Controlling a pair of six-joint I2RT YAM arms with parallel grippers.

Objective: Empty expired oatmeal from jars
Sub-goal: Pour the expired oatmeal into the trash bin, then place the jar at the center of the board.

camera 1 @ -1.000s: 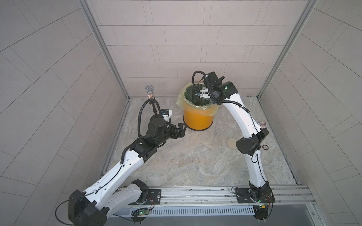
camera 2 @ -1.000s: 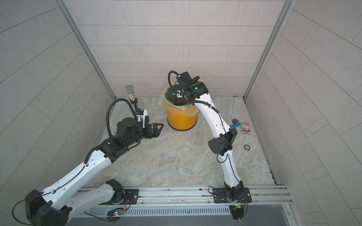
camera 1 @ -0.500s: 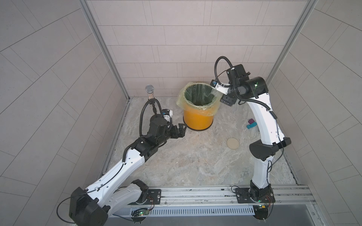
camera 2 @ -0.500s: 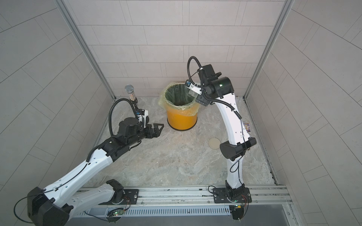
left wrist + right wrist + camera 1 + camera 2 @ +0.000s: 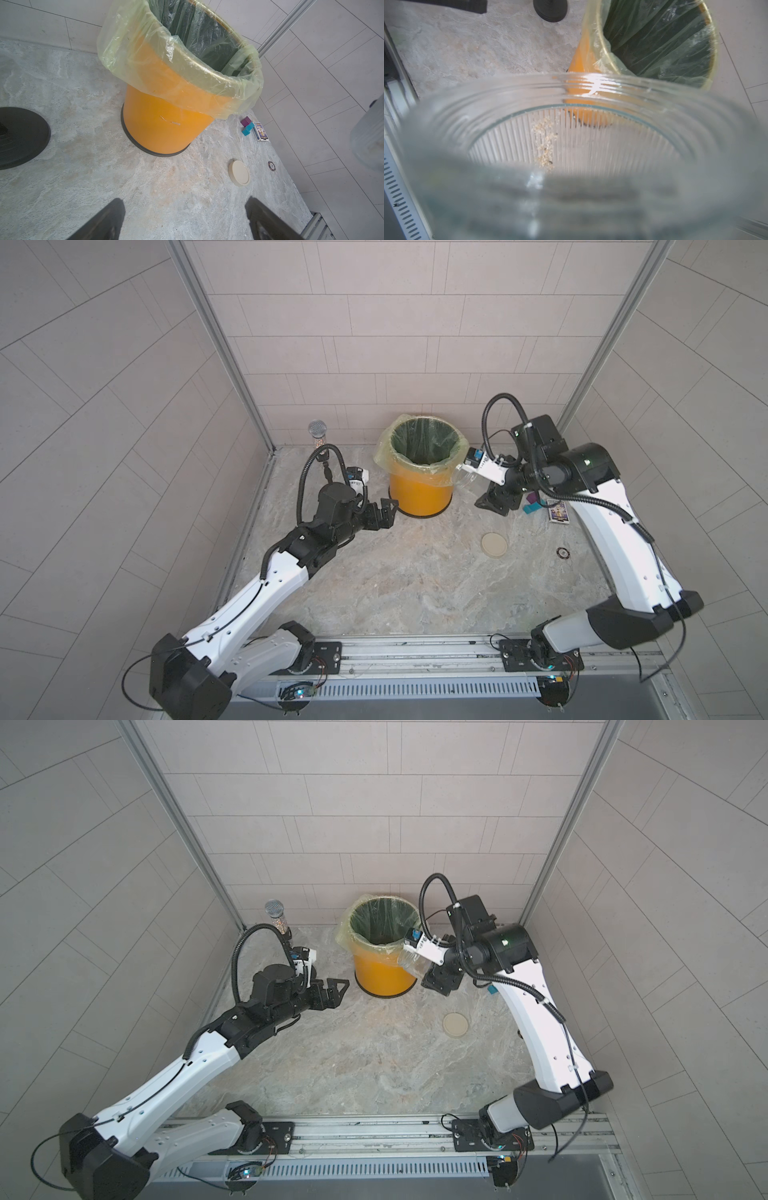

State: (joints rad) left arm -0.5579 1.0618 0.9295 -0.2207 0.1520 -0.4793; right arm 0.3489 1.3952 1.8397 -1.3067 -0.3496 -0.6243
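My right gripper [image 5: 478,483] is shut on the clear jar [image 5: 466,477], held tilted in the air just right of the orange bin [image 5: 419,497]. The jar [image 5: 591,87] fills the right wrist view and hides my fingers. Only a few flakes of oatmeal [image 5: 544,143] cling to its ribbed wall. In a top view the jar [image 5: 409,961] overlaps the bin's side [image 5: 382,977]. The cream lid [image 5: 493,545] lies flat on the floor. My left gripper [image 5: 388,512] hangs open and empty left of the bin, its fingers wide apart in the left wrist view [image 5: 185,209].
A mesh-topped microphone on a stand [image 5: 318,435] is at the back left, its black round base [image 5: 20,135] near my left gripper. Purple and teal blocks [image 5: 532,504], a small card box [image 5: 558,512] and a dark ring [image 5: 562,552] lie by the right wall.
My right arm has swung the jar from over the bin's mouth out to the right and down beside the bin. The left arm has not moved.
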